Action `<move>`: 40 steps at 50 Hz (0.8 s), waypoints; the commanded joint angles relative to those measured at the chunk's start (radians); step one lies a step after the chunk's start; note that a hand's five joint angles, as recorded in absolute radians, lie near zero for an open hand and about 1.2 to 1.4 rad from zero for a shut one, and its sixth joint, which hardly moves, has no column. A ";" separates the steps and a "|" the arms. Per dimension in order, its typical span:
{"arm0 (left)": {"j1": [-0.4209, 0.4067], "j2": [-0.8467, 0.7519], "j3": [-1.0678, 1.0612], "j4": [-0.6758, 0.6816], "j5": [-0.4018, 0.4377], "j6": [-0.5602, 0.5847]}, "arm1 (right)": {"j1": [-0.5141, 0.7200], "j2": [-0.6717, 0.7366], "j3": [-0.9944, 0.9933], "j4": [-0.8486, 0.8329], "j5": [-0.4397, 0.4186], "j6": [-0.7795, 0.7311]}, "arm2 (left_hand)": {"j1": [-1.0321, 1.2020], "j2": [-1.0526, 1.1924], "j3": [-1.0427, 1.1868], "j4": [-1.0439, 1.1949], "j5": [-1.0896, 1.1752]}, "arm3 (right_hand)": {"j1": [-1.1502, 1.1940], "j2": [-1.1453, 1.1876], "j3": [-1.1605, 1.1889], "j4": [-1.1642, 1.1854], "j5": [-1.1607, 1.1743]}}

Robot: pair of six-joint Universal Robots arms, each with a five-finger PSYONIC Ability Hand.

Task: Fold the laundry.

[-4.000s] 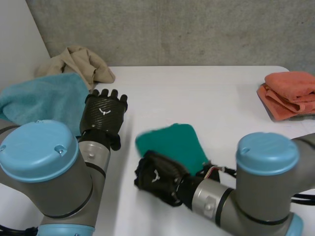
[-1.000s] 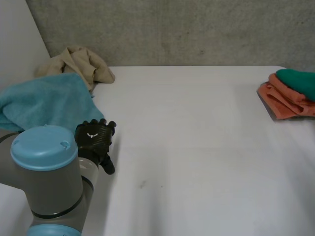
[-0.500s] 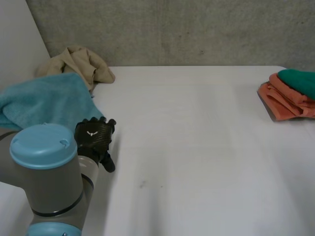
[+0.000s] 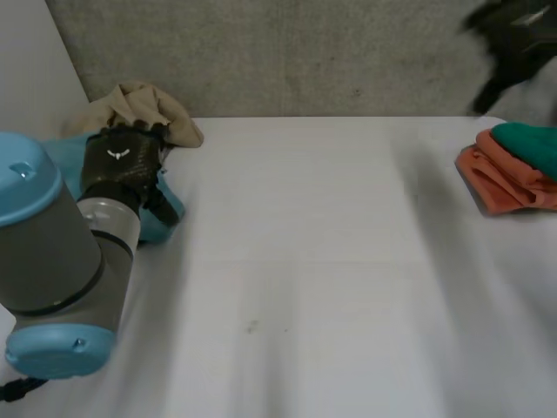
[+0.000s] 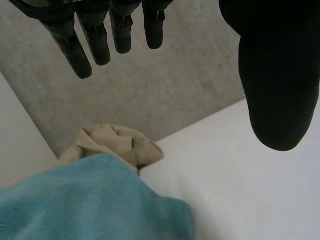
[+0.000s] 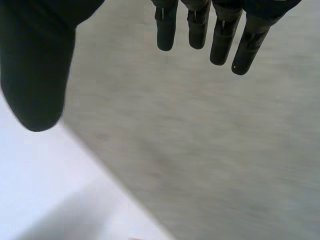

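Head view: left hand [image 4: 120, 165] is hovering over the towel [image 4: 167, 213], fingers [image 5: 100, 45] straight, empty; right hand [image 4: 513, 35] is hanging far off, likewise.

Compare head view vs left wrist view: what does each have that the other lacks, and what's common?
Head view extra: folded orange towels with a green cloth on top, at the table's right edge, and the right hand up in the air near them.
Left wrist extra: the underside of the left hand, fingers straight, holding nothing.
Shared: the blue towel, the beige cloth behind it, the white table, the grey wall, and the left hand above the blue towel.
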 commanded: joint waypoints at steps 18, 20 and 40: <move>0.104 -0.018 -0.003 -0.005 0.086 -0.003 | 0.189 -0.004 0.643 -0.176 -0.024 0.121 | -0.004 -0.010 -0.016 -0.011 -0.030 | -0.025 -0.046 -0.034 -0.057 -0.060; 0.106 -0.023 -0.008 -0.004 0.087 -0.003 | 0.188 -0.018 0.644 -0.176 -0.024 0.131 | -0.004 -0.010 -0.016 -0.011 -0.030 | -0.025 -0.046 -0.034 -0.057 -0.060; 0.216 -0.075 0.052 0.003 0.161 0.049 | 0.117 -0.033 0.710 -0.239 -0.055 0.131 | 0.005 -0.001 -0.008 -0.002 -0.021 | -0.025 -0.046 -0.034 -0.057 -0.060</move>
